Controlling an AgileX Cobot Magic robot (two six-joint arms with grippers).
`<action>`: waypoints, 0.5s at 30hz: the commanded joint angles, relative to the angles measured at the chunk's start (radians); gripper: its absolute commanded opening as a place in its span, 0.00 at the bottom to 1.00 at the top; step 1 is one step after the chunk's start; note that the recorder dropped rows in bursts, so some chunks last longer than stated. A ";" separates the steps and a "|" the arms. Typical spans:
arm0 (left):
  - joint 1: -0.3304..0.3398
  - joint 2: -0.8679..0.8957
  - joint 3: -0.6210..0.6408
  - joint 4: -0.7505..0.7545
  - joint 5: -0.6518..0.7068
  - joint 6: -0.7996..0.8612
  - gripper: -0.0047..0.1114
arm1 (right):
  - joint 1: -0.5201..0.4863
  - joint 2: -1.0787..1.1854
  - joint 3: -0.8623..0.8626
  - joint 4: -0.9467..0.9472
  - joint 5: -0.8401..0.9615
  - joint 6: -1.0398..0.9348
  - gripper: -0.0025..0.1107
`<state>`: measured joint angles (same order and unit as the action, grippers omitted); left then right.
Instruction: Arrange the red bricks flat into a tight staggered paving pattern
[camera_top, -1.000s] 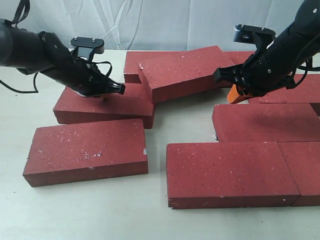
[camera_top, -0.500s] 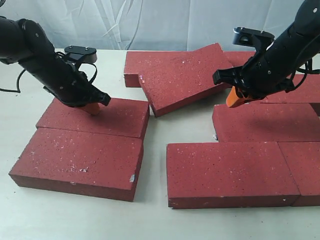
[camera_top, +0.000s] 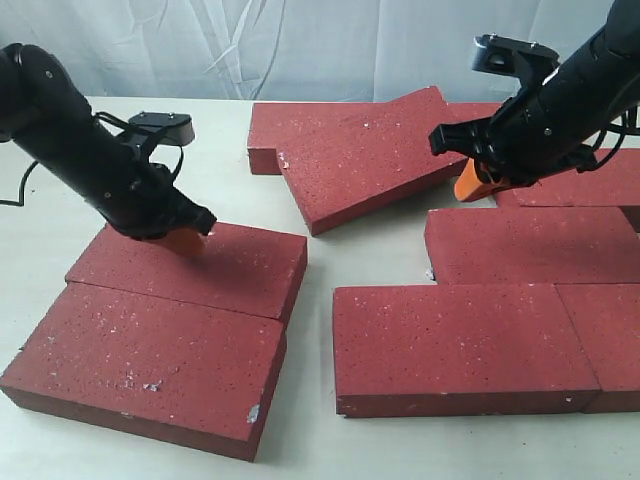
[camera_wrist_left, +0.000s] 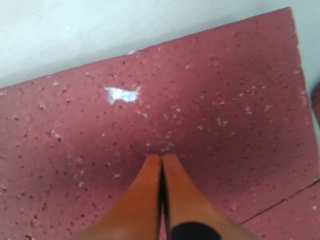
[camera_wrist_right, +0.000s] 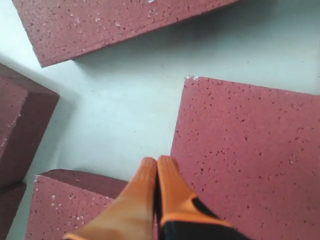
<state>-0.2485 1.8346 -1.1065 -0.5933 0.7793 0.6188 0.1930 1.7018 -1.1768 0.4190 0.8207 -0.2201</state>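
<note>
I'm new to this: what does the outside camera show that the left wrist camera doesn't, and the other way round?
Only the exterior view shows the right claw, the askew brick at the back, and the flat bricks laid on the right.

Only the left wrist view shows the orange fingers pressed together with nothing between them.

Both show the left claw tip-down on the same red brick, which lies against a neighbouring brick.

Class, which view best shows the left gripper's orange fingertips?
The left wrist view: the left gripper appears close up, orange fingertips shut, over a dark-red speckled brick. The exterior view shows only an orange tip below the black arm. The right wrist view misses them.
</note>
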 joint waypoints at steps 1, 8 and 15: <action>-0.002 -0.051 0.003 -0.102 -0.039 0.074 0.04 | 0.000 -0.011 -0.005 0.002 0.004 -0.007 0.02; -0.002 -0.066 0.003 -0.191 -0.124 0.125 0.04 | 0.000 -0.011 -0.005 -0.020 -0.042 -0.012 0.02; -0.002 -0.066 0.003 -0.305 -0.151 0.121 0.04 | -0.049 -0.001 -0.005 -0.222 -0.378 0.074 0.02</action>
<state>-0.2485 1.7761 -1.1065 -0.8659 0.6246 0.7370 0.1727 1.7018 -1.1768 0.2288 0.5300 -0.1866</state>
